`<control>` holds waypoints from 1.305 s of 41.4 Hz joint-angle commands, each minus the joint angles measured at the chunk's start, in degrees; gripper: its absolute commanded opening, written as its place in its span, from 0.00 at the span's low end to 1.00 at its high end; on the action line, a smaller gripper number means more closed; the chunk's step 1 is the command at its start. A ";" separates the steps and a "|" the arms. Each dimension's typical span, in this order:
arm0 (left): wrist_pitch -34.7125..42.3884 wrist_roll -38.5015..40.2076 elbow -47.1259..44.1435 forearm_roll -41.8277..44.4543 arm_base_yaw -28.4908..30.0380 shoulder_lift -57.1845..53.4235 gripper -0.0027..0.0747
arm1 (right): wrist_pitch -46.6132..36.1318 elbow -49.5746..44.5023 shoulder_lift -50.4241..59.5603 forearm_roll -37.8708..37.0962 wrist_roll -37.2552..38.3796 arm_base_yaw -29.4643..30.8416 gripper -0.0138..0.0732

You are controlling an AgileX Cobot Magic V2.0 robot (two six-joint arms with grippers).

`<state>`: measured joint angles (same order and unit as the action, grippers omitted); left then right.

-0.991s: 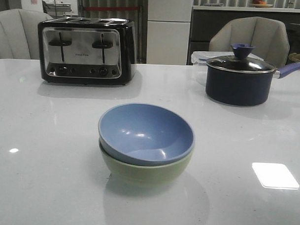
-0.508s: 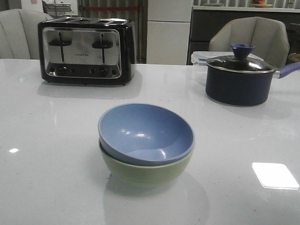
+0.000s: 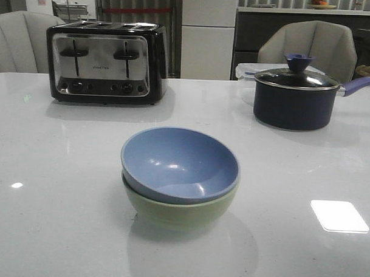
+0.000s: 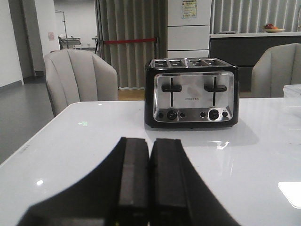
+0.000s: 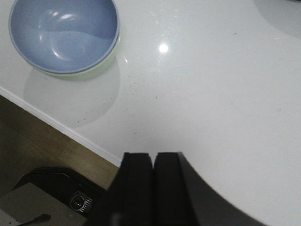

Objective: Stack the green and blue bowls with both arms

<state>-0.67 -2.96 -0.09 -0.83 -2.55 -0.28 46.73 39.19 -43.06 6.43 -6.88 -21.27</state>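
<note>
Resting on the glossy white table (image 3: pixel 60 231), blue bowl (image 3: pixel 178 162) nests in green bowl (image 3: pixel 170 214).

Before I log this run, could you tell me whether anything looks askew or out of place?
Only slightly: the blue bowl sits tilted inside the green bowl, its rim higher on one side. Nothing is spilled or damaged.

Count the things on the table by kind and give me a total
Bowls: 2, blue bowl nested in green bowl
Toasters: 1, toaster
Saucepans: 1, lidded saucepan
Clear containers: 1, container behind the saucepan
Total: 5
</note>
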 commanded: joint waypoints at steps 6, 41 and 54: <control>5.02 0.46 -0.36 -0.49 -0.49 -1.22 0.15 | -3.31 1.16 1.09 0.45 -0.03 0.58 0.22; 5.02 0.46 -0.36 -0.49 -0.49 -1.11 0.15 | -46.73 -40.55 44.71 -0.19 -0.40 22.42 0.22; 5.02 0.46 -0.36 -0.49 -0.49 -1.11 0.15 | -47.74 -40.60 44.68 -0.19 -0.40 22.42 0.22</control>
<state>-0.67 -2.85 -0.18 -0.86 -2.55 -0.28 4.95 -1.63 0.64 6.41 -6.98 0.83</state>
